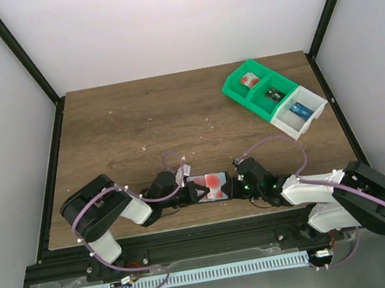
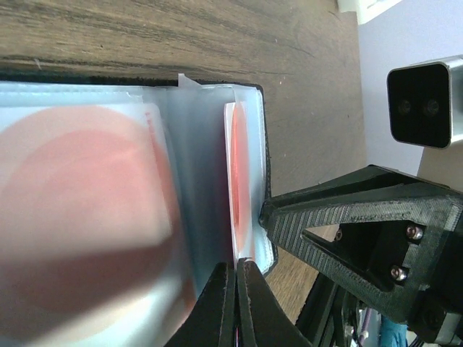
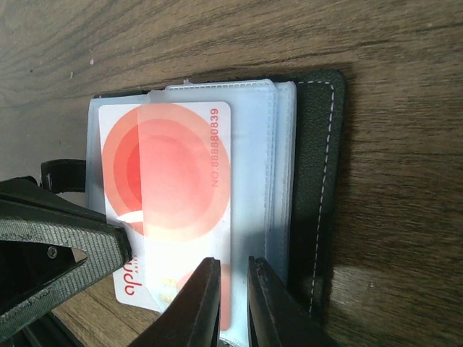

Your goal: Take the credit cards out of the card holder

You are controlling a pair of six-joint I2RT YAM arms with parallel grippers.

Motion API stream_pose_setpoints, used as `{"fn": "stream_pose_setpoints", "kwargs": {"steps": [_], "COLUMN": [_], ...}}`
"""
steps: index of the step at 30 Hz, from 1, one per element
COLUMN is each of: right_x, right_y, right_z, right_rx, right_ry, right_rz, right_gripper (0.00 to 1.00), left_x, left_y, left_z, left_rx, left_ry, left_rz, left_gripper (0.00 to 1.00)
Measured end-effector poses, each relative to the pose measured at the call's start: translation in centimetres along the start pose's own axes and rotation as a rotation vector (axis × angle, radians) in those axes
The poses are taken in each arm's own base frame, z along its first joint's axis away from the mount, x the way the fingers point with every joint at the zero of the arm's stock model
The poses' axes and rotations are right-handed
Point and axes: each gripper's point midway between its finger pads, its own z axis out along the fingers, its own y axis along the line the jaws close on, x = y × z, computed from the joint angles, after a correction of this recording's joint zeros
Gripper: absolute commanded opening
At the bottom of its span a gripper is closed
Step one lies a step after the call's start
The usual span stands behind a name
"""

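The card holder (image 1: 202, 190) lies open on the wood near the table's front edge, between both grippers. Its dark cover (image 3: 318, 181) and pale blue clear sleeves (image 2: 195, 181) show. A pale credit card with a large red circle (image 3: 173, 181) sticks partway out of a sleeve. My left gripper (image 2: 237, 271) is shut on that card's thin edge (image 2: 235, 181). My right gripper (image 3: 233, 271) stands at the holder's opposite side, its jaws nearly together on a clear sleeve (image 3: 253, 188) beside the card. In the top view the left gripper (image 1: 187, 189) and right gripper (image 1: 237, 181) face each other.
A green bin (image 1: 261, 88) and a joined white bin (image 1: 302, 112) stand at the back right, each with small items inside. The table's front edge and the dark rail (image 1: 208, 239) run just in front of the grippers. Black frame posts border both sides.
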Motion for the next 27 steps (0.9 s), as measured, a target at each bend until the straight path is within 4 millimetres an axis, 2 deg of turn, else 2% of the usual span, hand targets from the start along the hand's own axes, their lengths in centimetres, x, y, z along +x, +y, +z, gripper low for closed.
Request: {"fn": "stream_pose_setpoints", "kwargs": {"steps": [18,27], "right_x": [0.1,0.2], "right_y": [-0.1,-0.1], "right_z": [-0.1,-0.9], "right_rx": [0.003,0.007], "right_ry": [-0.001,0.007], "right_rz": [0.0,-0.04], "right_gripper": [0.13,0.21], "left_x": [-0.2,-0.4], "left_y": [0.8,-0.2], "left_z": [-2.6,-4.7], "left_rx": [-0.023,-0.063], "left_ry": [-0.034,-0.047], "left_rz": [0.002,0.058], "left_gripper": [0.0,0.0]}}
